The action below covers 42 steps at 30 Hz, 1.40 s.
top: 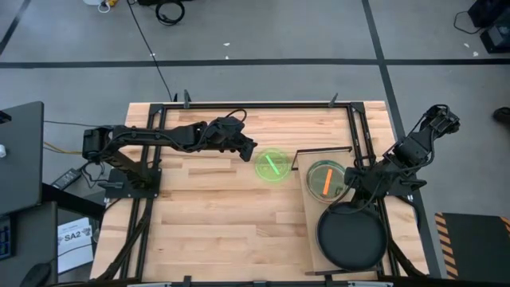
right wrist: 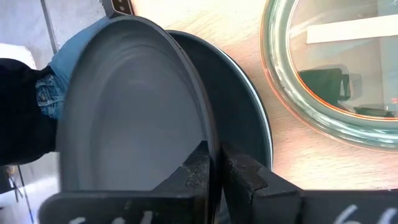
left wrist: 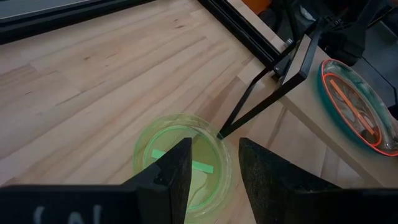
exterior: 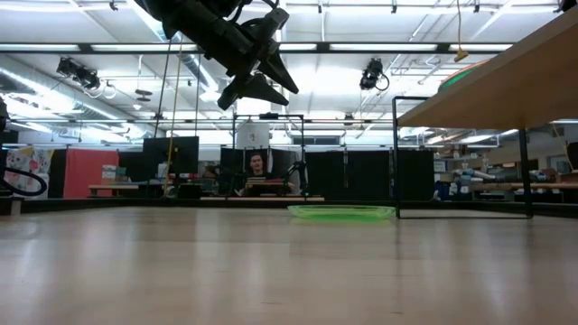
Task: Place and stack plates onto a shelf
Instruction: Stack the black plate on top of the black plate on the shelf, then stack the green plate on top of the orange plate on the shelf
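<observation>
A lime green plate (top: 273, 165) (left wrist: 183, 163) lies flat on the tabletop, next to the shelf's black leg (left wrist: 255, 99). My left gripper (left wrist: 214, 174) hangs open above it, well clear of the table (exterior: 257, 68). The shelf (top: 315, 231) is a light-wood board at the right. On it sit a stack of translucent plates (top: 325, 179) (right wrist: 336, 68) with orange showing, and a black plate (top: 351, 237). My right gripper (right wrist: 214, 168) is shut on the black plate. A second dark plate (right wrist: 249, 118) lies beneath it. My right gripper pinches the black plate's rim (right wrist: 200, 134) between its two fingers, on the edge nearest the translucent stack. The fingers slant down from above. The plate sits tilted, its held edge raised off the dark plate underneath.
The shelf stands raised on a black metal frame (top: 323, 150) whose legs (exterior: 396, 158) rise from the tabletop beside the green plate. Black rails (top: 263, 104) run along the table's far edge. Bare wood tabletop (top: 215, 215) lies left of the shelf.
</observation>
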Each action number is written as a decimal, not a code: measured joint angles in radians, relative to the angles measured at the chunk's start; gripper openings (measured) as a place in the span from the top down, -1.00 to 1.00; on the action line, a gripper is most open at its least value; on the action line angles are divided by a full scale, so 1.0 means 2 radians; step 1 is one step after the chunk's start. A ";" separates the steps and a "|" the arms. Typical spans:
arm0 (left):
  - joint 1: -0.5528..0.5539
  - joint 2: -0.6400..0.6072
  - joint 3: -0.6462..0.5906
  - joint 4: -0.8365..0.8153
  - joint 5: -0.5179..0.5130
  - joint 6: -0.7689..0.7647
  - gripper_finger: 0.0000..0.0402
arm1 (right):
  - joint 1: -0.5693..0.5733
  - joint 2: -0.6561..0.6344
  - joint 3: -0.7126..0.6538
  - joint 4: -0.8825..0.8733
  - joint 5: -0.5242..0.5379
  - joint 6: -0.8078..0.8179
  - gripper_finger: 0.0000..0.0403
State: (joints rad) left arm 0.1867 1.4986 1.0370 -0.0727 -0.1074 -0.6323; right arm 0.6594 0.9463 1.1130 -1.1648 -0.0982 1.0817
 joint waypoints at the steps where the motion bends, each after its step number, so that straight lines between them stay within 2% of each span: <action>1: 0.000 0.000 0.000 0.000 0.000 0.000 0.31 | 0.000 0.000 0.000 0.000 0.000 0.000 0.80; 23: 0.000 0.000 0.000 0.000 0.000 0.000 0.31 | 0.000 0.000 0.000 -0.003 -0.001 0.000 0.29; 33: 0.000 0.000 0.000 0.000 0.000 0.000 0.31 | 0.000 0.000 0.000 -0.013 -0.001 -0.001 0.13; 38: 0.000 0.000 0.000 0.000 0.000 0.000 0.31 | 0.000 0.000 0.000 -0.047 -0.043 -0.017 0.12; 42: 0.000 0.000 0.000 0.000 0.000 0.000 0.31 | 0.000 -0.002 0.000 -0.065 -0.048 -0.015 0.12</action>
State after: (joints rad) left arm 0.1865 1.4986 1.0370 -0.0724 -0.1074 -0.6324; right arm 0.6586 0.9415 1.1130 -1.2942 -0.1937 1.0523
